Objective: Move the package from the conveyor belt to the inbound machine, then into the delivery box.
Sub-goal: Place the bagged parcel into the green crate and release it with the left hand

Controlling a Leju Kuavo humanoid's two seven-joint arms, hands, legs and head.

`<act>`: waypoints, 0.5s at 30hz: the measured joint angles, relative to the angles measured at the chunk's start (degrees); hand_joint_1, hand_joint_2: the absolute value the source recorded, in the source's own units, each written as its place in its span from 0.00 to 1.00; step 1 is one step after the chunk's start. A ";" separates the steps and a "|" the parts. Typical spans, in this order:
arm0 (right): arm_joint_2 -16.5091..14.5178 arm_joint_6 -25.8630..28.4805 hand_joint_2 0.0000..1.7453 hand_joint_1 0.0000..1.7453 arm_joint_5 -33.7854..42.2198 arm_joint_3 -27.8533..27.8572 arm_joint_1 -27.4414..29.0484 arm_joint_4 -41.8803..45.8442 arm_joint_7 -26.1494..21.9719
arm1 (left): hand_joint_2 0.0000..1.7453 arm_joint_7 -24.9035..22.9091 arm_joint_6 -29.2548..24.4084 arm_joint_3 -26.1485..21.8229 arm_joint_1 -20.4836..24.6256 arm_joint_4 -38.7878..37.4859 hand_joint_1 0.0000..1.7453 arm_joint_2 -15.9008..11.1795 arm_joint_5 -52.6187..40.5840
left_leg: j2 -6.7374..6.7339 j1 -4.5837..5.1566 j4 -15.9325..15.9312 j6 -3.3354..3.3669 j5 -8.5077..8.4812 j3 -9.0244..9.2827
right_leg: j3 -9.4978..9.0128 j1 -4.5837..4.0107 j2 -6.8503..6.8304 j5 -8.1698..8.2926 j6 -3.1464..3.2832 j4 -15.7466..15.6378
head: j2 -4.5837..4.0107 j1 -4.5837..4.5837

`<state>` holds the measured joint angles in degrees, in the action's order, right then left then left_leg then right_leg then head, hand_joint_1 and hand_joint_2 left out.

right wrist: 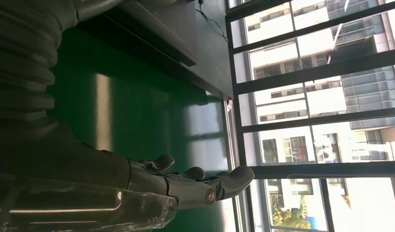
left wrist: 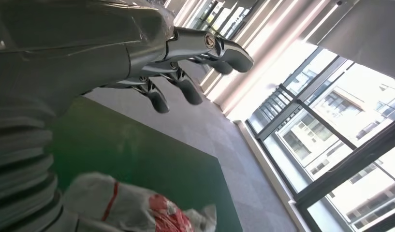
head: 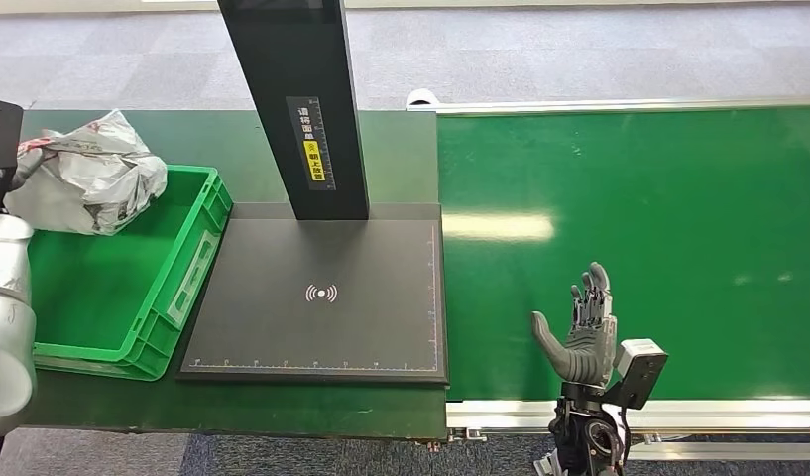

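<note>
Resting in the green delivery box (head: 187, 288), crumpled white package (head: 88, 177) with red markings, both hands empty, fingers apart.

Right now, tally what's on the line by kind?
Packages: 1, white plastic bag resting on the crate's far end
Crates: 1, green
Scan machines: 1, black pad with post
Conveyor belts: 1, green
Robot hands over the belt: 1, right hand, fingers spread
Total: 5

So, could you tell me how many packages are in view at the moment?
1: a crumpled white package rests on the far rim of the green delivery box, near the left hand.
</note>
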<state>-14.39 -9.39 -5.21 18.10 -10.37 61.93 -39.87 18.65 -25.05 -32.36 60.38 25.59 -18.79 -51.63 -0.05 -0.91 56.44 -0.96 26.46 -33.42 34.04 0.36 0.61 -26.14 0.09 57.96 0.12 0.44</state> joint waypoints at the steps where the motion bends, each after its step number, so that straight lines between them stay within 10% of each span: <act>1: -0.01 0.00 1.00 0.00 -0.03 0.00 -0.02 -0.12 0.00 | 1.00 0.48 0.84 -0.34 0.20 0.19 0.00 0.19 0.27 | 0.00 0.00 0.00 0.00 0.00 0.00 | 0.00 0.00 0.00 0.00 0.00 0.00 | 0.01 0.00; 15: -0.04 2.14 1.00 0.00 0.24 0.21 0.10 -1.00 0.00 | 1.00 11.84 19.24 -6.14 0.55 4.33 0.00 4.97 12.15 | -0.01 0.00 0.00 0.00 0.00 0.00 | 0.01 0.00 0.00 0.00 0.00 0.00 | 0.00 -0.01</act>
<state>-14.43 -7.25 -4.97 18.31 -10.27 60.92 -39.87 30.49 -5.81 -38.50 60.93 29.93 -13.82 -39.47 -0.06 -0.91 56.44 -0.96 26.47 -33.42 34.05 0.36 0.62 -26.14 0.10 57.96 0.12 0.44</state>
